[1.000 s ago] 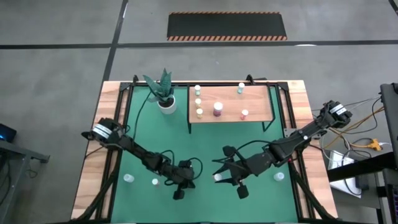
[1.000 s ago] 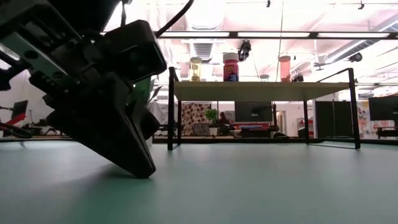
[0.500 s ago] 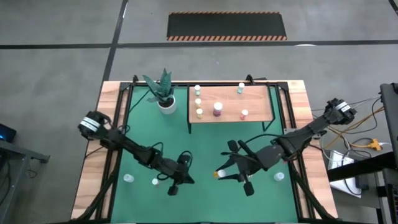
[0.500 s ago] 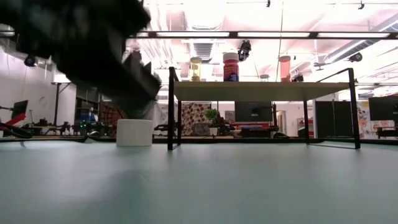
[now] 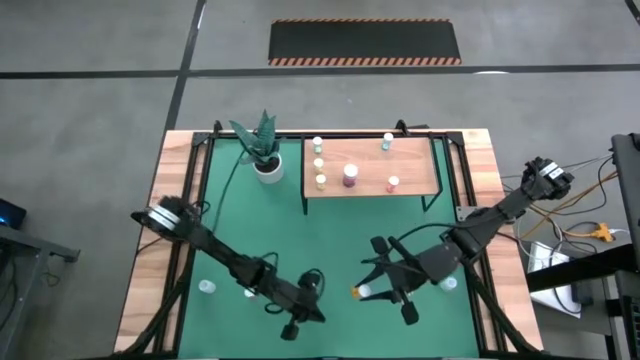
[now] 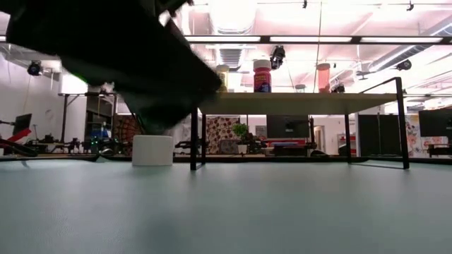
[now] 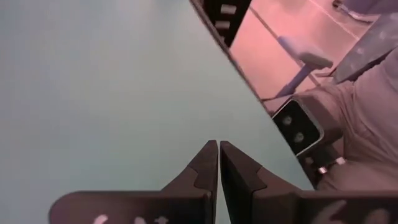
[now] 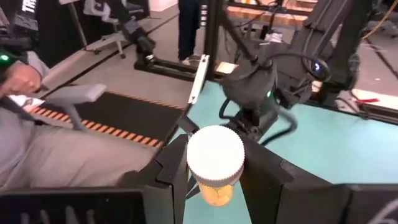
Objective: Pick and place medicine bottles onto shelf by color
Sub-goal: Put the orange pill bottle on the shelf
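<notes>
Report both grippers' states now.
Left gripper: fingers shut, empty.
Right gripper: fingers shut on a yellow bottle.

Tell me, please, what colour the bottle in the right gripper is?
Yellow with a white cap; the right wrist view shows it best.

Bottles [image 6: 262, 75] atop shelf [image 6: 296, 103] — arms well away

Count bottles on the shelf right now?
6 on the shelf: three in a column at its left end, a magenta bottle mid-board, one at the far edge, one near the front.
</notes>
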`<state>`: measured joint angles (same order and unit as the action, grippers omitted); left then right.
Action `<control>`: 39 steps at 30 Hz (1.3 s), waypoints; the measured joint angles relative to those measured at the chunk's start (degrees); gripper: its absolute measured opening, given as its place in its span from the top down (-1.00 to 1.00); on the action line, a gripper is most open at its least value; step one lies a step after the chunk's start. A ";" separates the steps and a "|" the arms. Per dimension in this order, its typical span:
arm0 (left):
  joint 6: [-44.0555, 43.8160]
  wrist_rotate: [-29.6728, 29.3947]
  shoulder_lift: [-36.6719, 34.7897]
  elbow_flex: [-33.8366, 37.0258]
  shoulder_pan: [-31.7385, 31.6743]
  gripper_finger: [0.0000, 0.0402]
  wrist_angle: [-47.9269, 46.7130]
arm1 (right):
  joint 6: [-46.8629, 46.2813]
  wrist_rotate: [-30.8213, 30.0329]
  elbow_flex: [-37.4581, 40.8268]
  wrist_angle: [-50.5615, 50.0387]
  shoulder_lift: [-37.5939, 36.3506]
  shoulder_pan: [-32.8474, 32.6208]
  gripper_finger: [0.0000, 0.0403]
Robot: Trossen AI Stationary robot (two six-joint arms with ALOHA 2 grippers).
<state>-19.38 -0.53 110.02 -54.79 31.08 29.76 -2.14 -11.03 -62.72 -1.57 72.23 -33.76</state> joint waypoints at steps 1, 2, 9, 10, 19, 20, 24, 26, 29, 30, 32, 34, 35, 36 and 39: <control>-1.09 0.17 1.80 -1.45 0.37 1.00 -0.21 | -0.28 0.00 0.17 -0.01 0.00 -0.44 0.47; -1.86 0.64 3.65 -2.95 0.72 1.00 0.08 | -0.59 0.02 0.24 0.05 0.00 -0.85 0.47; -7.24 1.74 10.80 -9.19 3.04 1.00 -0.23 | -0.87 -0.08 0.64 0.14 0.00 -3.76 0.47; -7.74 1.76 11.35 -9.45 3.44 1.00 -0.21 | -0.87 -0.27 0.69 0.09 0.00 -4.13 0.47; -12.30 -0.23 13.41 -9.53 4.69 1.00 -0.88 | -1.79 -4.09 0.91 0.36 0.00 -6.01 0.47; -12.83 -0.78 13.35 -9.37 4.75 1.00 -2.59 | -1.86 -4.09 0.91 0.30 0.00 -6.01 0.47; -13.94 -0.95 13.13 -8.87 4.76 1.00 -3.59 | -2.54 -4.15 0.91 0.14 0.00 -6.01 0.47; -12.44 -0.16 12.70 -8.85 4.93 1.00 -2.23 | -2.53 -4.23 0.91 0.15 0.00 -6.00 0.47; -11.14 1.47 11.75 -9.10 5.71 1.00 -1.83 | -2.51 -4.25 0.91 0.12 0.00 -5.99 0.47; -11.18 1.99 11.34 -9.13 6.11 1.00 -1.85 | -2.51 -4.25 0.91 0.11 0.00 -5.99 0.47; -11.87 3.15 11.01 -9.15 6.87 1.00 -1.70 | -2.49 -4.24 0.91 0.06 0.00 -5.99 0.47; -12.01 2.59 11.01 -8.92 7.24 1.00 -1.62 | -2.46 -4.25 0.91 0.08 0.00 -5.99 0.47; -12.22 2.49 11.09 -8.72 7.21 1.00 -1.28 | -2.42 -4.24 0.91 0.07 0.00 -5.99 0.47; -12.36 2.17 11.58 -8.68 7.15 1.00 -0.80 | -2.38 -4.25 0.91 0.08 0.00 -5.99 0.47; -12.95 1.09 12.30 -8.56 7.03 1.00 -0.30 | -2.38 -4.27 0.91 0.08 0.00 -5.99 0.47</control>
<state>-32.34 0.56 122.32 -63.35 38.12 29.46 -4.52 -15.30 -61.80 -1.49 72.23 -39.75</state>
